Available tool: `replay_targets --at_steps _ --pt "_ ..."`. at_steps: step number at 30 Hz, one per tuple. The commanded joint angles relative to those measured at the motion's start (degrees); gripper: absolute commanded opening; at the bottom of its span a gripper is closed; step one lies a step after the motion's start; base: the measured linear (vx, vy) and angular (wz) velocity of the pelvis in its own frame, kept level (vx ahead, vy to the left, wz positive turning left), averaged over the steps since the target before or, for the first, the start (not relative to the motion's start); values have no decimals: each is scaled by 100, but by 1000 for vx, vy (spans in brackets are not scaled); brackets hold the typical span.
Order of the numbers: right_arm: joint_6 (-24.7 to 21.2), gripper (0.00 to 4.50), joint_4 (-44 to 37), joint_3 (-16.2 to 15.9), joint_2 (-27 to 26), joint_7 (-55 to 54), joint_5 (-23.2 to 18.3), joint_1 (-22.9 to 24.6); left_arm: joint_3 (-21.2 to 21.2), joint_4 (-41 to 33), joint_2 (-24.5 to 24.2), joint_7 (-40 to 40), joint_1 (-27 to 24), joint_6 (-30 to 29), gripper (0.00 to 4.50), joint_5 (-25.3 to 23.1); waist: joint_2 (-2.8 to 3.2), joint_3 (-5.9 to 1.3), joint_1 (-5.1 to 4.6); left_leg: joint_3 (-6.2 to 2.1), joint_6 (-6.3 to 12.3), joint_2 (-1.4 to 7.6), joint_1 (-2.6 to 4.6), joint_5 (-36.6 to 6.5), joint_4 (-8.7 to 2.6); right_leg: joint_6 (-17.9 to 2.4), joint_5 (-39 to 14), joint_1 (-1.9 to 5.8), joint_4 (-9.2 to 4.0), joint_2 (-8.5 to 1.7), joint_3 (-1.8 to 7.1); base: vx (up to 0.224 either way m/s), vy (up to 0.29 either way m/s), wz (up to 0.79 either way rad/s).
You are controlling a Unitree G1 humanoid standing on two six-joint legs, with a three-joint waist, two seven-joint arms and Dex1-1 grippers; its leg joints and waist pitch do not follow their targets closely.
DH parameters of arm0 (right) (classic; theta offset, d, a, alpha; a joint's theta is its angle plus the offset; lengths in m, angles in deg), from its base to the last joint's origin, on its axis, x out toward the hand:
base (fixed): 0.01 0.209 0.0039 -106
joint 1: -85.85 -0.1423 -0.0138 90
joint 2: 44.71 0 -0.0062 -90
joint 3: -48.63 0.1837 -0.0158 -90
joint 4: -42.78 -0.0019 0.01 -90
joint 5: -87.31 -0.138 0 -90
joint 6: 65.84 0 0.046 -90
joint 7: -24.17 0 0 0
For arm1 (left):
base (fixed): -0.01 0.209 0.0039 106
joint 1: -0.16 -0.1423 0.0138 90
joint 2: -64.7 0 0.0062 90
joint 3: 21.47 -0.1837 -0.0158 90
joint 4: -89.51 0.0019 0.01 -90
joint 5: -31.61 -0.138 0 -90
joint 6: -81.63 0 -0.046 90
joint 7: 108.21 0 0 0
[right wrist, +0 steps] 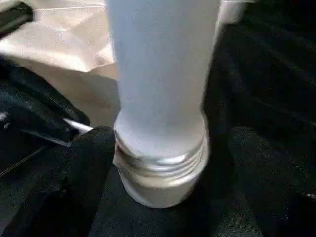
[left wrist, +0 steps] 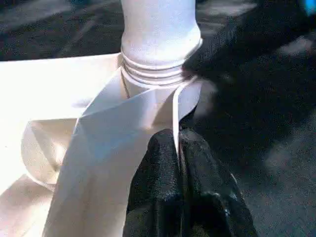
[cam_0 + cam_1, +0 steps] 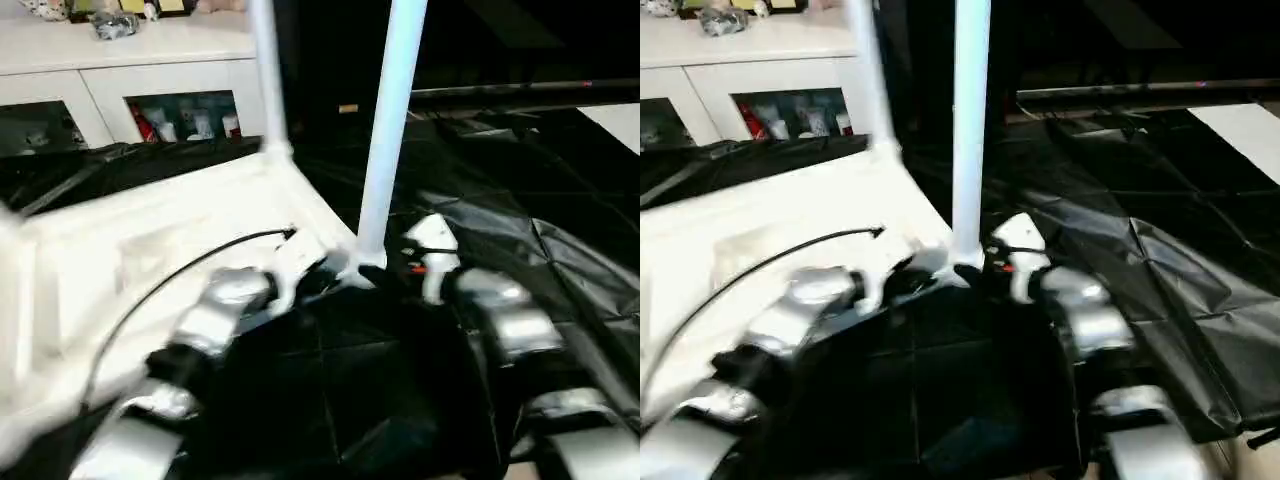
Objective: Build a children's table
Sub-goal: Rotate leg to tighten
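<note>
Sitting upside down on black plastic sheeting (image 3: 560, 260), the white tabletop (image 3: 150, 250) has two legs standing up from it: the near leg (image 3: 390, 130) in the corner socket (image 2: 148, 98) closest to the robot, and a far leg (image 3: 265, 70) at the next corner back. The left gripper (image 2: 178, 148) has its jaws pinched closed on a thin rib of the tabletop right by that socket. The right gripper (image 1: 168, 163) has its jaws spread wide on either side of the near leg's threaded base, one finger (image 1: 94, 163) touching it, the other apart. A white cabinet (image 3: 130, 70) stands behind.
</note>
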Motion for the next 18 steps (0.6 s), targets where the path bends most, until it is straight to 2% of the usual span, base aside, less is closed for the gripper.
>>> replay_targets --at_steps 1,4,5,7,8,10,12,15,16,18 --pt "-32 391 -199 -52 108 408 -140 20 -51 -34 -86 -468 -226 64 0 263 -164 -303 52 -245 634 501 148 -784 -364 -1359 -519 154 -382 -485 217 0 0 0" --pt "1 391 -235 -141 232 719 -127 29 -73 -210 -250 -799 -325 36 0 347 -161 -301 61 -242 613 506 153 -777 -371 -1438 -457 143 -369 -483 215 0 0 0" --pt "0 391 -230 -193 289 926 -125 29 -92 -365 -369 -1076 -422 7 0 407 -176 -301 59 -237 604 505 155 -807 -372 -1453 -468 145 -368 -485 215 0 0 0" --pt "42 391 -218 -230 300 964 -92 31 -83 -383 -390 -1095 -441 13 0 408 -178 -305 61 -236 602 506 150 -782 -369 -1449 -453 150 -357 -489 218 0 0 0" --pt "54 376 -210 -260 292 1022 -71 39 -67 -395 -408 -1104 -456 10 0 415 -169 -299 63 -229 585 504 168 -800 -369 -1460 -449 131 -365 -481 225 0 0 0" --pt "65 376 -225 -302 263 1110 -63 66 -47 -429 -433 -1130 -479 -16 0 428 -198 -297 72 -227 558 508 170 -817 -374 -1466 -467 135 -364 -486 227 0 0 0" --pt "69 348 -235 -308 235 1167 -91 73 -46 -462 -444 -1146 -492 -40 0 444 -185 -296 76 -229 529 508 174 -813 -376 -1467 -473 135 -361 -487 231 0 0 0" --pt "56 329 -235 -332 194 1263 -128 65 -46 -520 -444 -1163 -513 -81 0 466 -204 -298 75 -225 556 501 167 -743 -367 -1492 -335 144 -344 -488 229 0 0 0" --pt "58 306 -236 -348 182 1290 -127 63 -45 -539 -439 -1167 -521 -94 0 469 -210 -298 79 -222 577 501 166 -718 -360 -1499 -307 146 -341 -492 230 0 0 0" --pt "58 291 -232 -361 168 1314 -119 58 -46 -562 -432 -1171 -535 -108 0 470 -210 -301 84 -221 595 502 169 -679 -355 -1502 -299 146 -338 -490 228 0 0 0"
